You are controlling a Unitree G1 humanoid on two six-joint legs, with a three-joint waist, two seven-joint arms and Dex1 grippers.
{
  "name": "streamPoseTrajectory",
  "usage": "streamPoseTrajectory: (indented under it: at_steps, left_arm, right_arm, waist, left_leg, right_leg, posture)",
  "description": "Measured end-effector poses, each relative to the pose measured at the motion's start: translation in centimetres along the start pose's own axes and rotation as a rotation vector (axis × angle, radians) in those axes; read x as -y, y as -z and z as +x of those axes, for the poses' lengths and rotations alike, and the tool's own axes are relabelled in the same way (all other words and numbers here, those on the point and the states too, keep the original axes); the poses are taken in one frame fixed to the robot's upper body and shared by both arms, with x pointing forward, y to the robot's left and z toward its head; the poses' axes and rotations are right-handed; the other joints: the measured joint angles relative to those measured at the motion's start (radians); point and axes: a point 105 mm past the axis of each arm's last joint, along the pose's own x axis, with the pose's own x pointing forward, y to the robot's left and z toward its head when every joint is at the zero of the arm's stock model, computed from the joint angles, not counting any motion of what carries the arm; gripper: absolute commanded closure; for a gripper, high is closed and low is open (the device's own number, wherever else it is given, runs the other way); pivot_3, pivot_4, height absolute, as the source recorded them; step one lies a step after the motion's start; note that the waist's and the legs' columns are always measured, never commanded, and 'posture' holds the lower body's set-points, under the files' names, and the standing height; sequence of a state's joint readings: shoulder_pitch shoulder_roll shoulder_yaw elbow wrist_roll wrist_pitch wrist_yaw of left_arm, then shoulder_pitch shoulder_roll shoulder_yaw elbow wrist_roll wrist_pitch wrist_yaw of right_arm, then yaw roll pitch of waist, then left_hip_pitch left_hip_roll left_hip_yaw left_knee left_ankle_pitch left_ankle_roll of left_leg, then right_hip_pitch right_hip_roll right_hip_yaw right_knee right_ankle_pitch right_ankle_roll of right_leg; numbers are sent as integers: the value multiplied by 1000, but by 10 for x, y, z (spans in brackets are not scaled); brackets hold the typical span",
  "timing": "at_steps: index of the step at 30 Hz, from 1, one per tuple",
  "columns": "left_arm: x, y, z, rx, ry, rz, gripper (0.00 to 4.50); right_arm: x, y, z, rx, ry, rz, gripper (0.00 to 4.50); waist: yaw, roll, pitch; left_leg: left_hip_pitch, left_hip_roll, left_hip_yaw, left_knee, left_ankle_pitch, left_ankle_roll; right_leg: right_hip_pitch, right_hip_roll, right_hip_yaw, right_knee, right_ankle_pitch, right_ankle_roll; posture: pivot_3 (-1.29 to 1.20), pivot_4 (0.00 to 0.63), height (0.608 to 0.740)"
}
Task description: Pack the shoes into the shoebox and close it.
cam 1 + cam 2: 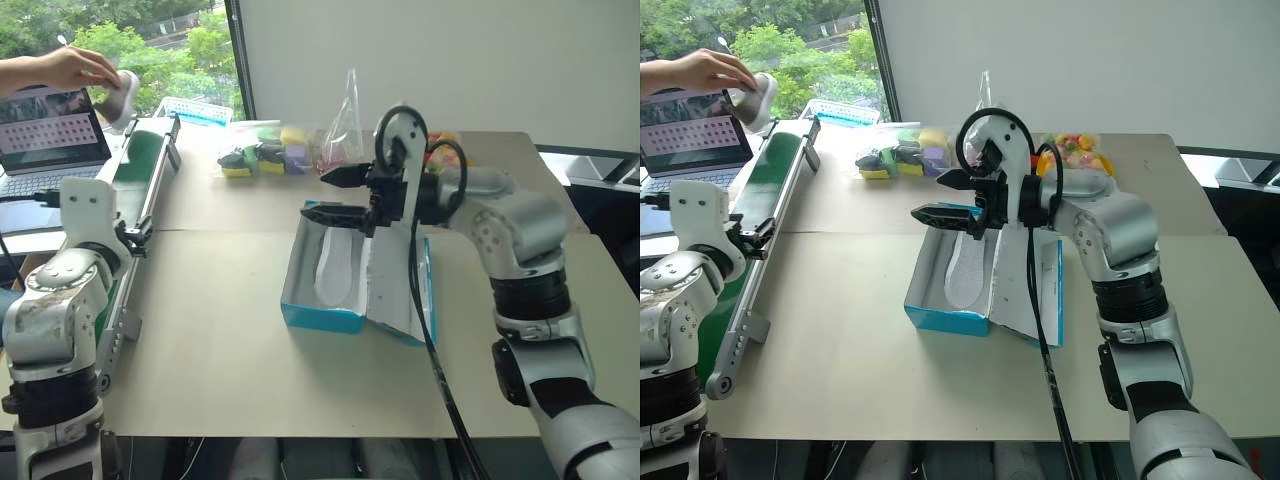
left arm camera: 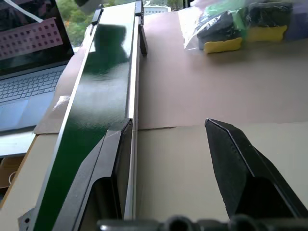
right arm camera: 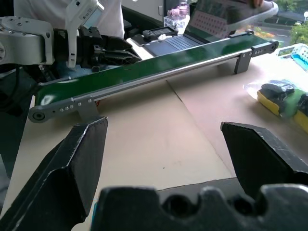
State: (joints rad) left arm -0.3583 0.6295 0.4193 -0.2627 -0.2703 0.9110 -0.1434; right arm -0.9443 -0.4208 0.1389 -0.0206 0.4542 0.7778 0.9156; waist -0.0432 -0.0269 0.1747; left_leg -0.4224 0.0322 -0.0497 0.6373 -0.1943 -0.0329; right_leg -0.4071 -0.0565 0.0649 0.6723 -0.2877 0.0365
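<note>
One grey-brown sneaker [image 1: 338,262], judged light and pliable, best gripped at the heel collar, is lodged sole-up in the open blue shoebox [image 1: 320,316] mid-desk [image 1: 230,350]; right end effector [image 1: 345,195] spread wide above, left end effector [image 2: 168,159] half-parted, both empty.

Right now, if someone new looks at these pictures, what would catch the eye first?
The bright-blue shoebox lies open in the middle of the table, with one shoe already inside, pale sole up. The right gripper hangs just above it, open and empty. At the far left, a person's hand holds the second shoe over the far end of a long green conveyor, beside a laptop.
</note>
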Motion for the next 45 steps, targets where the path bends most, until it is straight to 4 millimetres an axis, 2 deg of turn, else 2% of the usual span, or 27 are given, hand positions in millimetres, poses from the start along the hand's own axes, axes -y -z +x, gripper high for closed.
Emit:
streamPoseTrajectory:
  at_steps: [3,8,10,13,16,17,24,33,36,45]
  left_arm:
    - [-9,9,1,-6,-44,-13,1950]
    - [-9,12,4,28,-59,-35,1950]
    - [-13,17,5,37,-83,-49,1950]
    - [-14,28,7,23,-91,-70,1238]
    - [-20,34,7,23,-111,-106,91]
    - [-22,34,6,25,-118,-109,34]
    - [-42,39,6,42,-177,-188,34]
    - [-54,43,26,33,-175,-227,34]
    - [-53,45,34,42,-159,-223,34]
    - [-42,75,53,-11,-107,-212,34]
  right_arm:
    - [2,17,5,-20,6,20,82]
    - [-6,21,17,2,-27,2,82]
    - [-12,32,22,-5,-42,10,82]
    - [-19,48,27,-36,-56,18,0]
    - [-20,50,29,-42,-53,8,0]
    - [-20,50,28,-42,-51,6,0]
    - [-21,51,33,-36,-39,7,0]
    - [-25,54,50,-19,-36,5,0]
    - [-27,54,53,-14,-40,11,0]
    - [-25,59,45,-48,-24,27,0]
  waist:
    - [3,0,0]
    - [4,0,0]
    - [3,-1,0]
    - [1,-1,0]
    - [0,-1,0]
    - [0,-1,0]
    - [0,-1,0]
    - [0,-1,-1]
    - [1,-2,-1]
    - [0,-2,-1]
  left_leg:
    - [0,0,0,0,0,0]
    - [0,0,0,0,0,0]
    - [0,0,0,0,0,0]
    - [0,0,0,0,0,0]
    - [0,0,0,0,0,0]
    - [0,0,0,0,0,0]
    - [0,0,-1,0,0,0]
    - [0,0,-1,1,0,0]
    - [0,-1,-1,1,0,0]
    - [0,-1,-1,1,0,0]
  right_leg:
    - [0,-1,0,0,0,0]
    - [0,-1,-1,0,0,0]
    - [0,-1,-1,1,0,0]
    - [-1,-1,-1,1,0,0]
    - [-1,-1,-1,2,0,0]
    - [-1,-1,-1,2,0,0]
    - [-1,-1,-1,2,0,0]
    - [-1,-1,-1,4,0,0]
    - [-1,-1,-1,4,0,0]
    - [-1,-1,-2,5,0,0]
  posture:
    - [0,150,740]
    - [0,150,740]
    - [0,150,740]
    - [0,150,740]
    - [0,150,740]
    - [0,150,740]
    - [0,150,740]
    - [0,150,740]
    - [0,150,740]
    - [0,150,740]
